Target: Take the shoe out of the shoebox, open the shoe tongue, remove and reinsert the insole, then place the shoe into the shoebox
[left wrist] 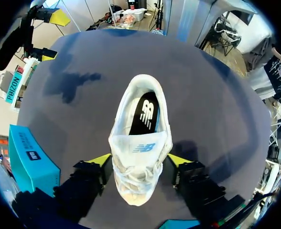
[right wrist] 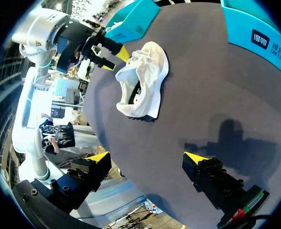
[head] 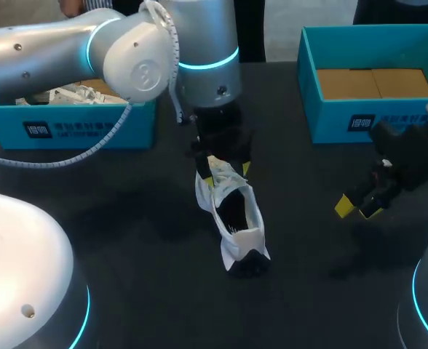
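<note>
Step in hand, as I judge it: shoe is out of its box, tongue and insole work not yet begun.

- Shoe (head: pixel 237 218) stands on its sole on the table (head: pixel 127 218), mid-field between the two boxes, toe end under my left wrist.
- Left gripper (left wrist: pixel 138 160) comes straight down over the laced forefoot. Both yellow tips lie against the shoe's sides, one each side, so I log it as closing on the shoe.
- Right gripper (right wrist: pixel 147 160) hangs over bare table well apart from the shoe, fingers spread wide, nothing between them.
- Tongue (left wrist: pixel 143 145) sits over the front of the opening. The dark insole (left wrist: pixel 147 114) is seated inside and shows behind it.

Next move, by my reading: close the left gripper on the tongue and fold it toward the toe. My left fingers sit just beside the tongue. The right gripper stays where it is.

Containers:
- Left shoebox (head: pixel 68 127), behind my left arm: crumpled white paper (head: pixel 76 93) inside.
- Right shoebox (head: pixel 359 116): only its brown cardboard floor shows, nothing seen in it.
</note>
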Available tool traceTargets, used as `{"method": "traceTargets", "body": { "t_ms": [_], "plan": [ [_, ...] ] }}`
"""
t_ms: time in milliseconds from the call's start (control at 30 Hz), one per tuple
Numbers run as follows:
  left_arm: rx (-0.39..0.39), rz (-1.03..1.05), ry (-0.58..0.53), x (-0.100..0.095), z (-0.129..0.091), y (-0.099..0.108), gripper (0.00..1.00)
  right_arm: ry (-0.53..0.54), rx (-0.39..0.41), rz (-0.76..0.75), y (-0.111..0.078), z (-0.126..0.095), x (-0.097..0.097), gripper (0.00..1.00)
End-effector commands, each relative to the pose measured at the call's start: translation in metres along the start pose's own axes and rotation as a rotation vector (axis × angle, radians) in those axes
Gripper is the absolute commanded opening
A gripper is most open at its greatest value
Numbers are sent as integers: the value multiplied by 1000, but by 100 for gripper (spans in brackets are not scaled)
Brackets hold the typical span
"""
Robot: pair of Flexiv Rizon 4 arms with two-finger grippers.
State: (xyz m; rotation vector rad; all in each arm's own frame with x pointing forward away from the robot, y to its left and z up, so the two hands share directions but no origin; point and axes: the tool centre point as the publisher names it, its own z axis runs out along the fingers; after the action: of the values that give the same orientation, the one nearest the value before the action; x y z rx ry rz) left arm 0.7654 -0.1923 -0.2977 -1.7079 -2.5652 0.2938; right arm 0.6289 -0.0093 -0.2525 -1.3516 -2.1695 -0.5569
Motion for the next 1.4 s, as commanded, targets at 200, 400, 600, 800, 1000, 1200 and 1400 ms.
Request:
{"method": "traceTargets", "body": {
  "t_ms": [200, 400, 600, 800, 1000, 1200, 1400],
  "plan": [
    [1, 30, -9, 6, 11, 0, 37, -2, 0, 1, 0, 1, 0, 100],
    [-2, 17, -19, 4, 6, 6, 40, -2, 0, 1, 0, 1, 0, 100],
    [-15, 3, -32, 2, 0, 11, 40, -2, 0, 1, 0, 1, 0, 100],
    [-2, 25, -19, -5, 10, 5, 38, -2, 0, 1, 0, 1, 0, 100],
    [11, 43, 4, -8, 25, -1, 35, -2, 0, 1, 0, 1, 0, 100],
    [32, 70, 18, -7, 35, -9, 31, -2, 0, 1, 0, 1, 0, 100],
    [50, 82, 48, -6, 48, -15, 31, -2, 0, 1, 0, 1, 0, 100]
  ]
}}
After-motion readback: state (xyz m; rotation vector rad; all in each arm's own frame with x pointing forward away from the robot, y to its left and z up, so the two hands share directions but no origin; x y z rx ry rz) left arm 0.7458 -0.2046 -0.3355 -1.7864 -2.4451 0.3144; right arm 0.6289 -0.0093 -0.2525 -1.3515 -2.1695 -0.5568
